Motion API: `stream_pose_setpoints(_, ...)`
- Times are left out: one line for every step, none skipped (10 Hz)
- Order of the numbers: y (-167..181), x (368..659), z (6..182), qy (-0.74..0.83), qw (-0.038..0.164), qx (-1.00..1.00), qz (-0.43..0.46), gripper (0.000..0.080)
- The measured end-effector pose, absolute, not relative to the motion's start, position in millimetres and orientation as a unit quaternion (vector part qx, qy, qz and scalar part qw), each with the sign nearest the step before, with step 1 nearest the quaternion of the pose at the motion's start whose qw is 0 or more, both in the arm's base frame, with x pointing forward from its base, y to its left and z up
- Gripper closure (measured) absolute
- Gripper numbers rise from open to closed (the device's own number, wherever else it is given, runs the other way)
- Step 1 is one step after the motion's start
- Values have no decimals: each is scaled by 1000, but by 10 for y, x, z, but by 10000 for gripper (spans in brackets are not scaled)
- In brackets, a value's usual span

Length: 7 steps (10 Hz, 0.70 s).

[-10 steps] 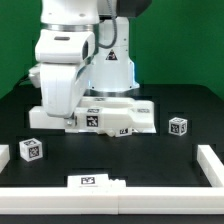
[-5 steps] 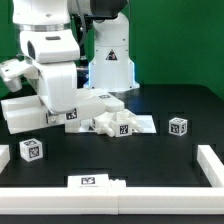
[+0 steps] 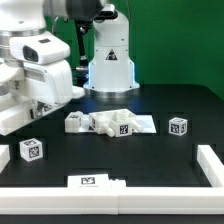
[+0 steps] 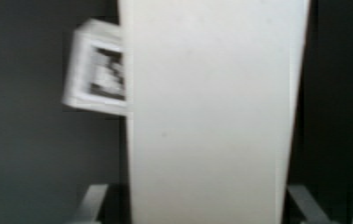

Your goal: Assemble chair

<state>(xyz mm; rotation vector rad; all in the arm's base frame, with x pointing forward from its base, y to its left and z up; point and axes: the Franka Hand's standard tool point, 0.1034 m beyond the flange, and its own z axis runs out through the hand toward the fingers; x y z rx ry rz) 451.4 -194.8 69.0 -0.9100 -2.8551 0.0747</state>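
"At your arm's tip, what does the gripper [image 4: 208, 205] have?"

"Your gripper is clamped on a long white panel [image 4: 217, 100]. In the wrist view a grey finger [image 4: 95, 203] shows at each long edge of it. A tagged face [image 4: 98, 75] peeks out from behind the panel; you cannot tell whether it is part of it."

"And seen from outside?"

"You hold the panel tilted and clear of the black table [image 3: 150, 150], at the exterior view's left. One finger shows below the wrist."

"Where are the other chair pieces?"

"A heap of chair parts [image 3: 120, 122] lies mid-table, well apart from the panel. A small tagged block [image 3: 74, 121] sits just beside the heap, on the exterior view's left. A lone cube [image 3: 179, 126] stands toward the exterior view's right, and a front cube [image 3: 32, 150] nearer the left. The marker board [image 3: 95, 181] lies flat at the front, and a white rail [image 3: 210, 158] borders the table at the right."
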Motion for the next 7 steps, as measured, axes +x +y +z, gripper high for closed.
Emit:
stream_pose_setpoints(-1914,4524,678,-946,72,-315,28,515)
stream_pose_setpoints(-1911,4520,673,-946,72,-314,28,515)
stream_pose_setpoints(-1922,4498,657,-945,74,-316,28,515)
stream_pose_setpoints(-1938,4389,577,-944,86,-318,26,515)
stream_pose_setpoints(-1991,4229,467,-941,101,-322,23,515)
stream_pose_setpoints(-2032,4152,400,-941,110,-318,20,515)
stream_pose_setpoints(-2059,4093,310,-942,119,-313,17,515)
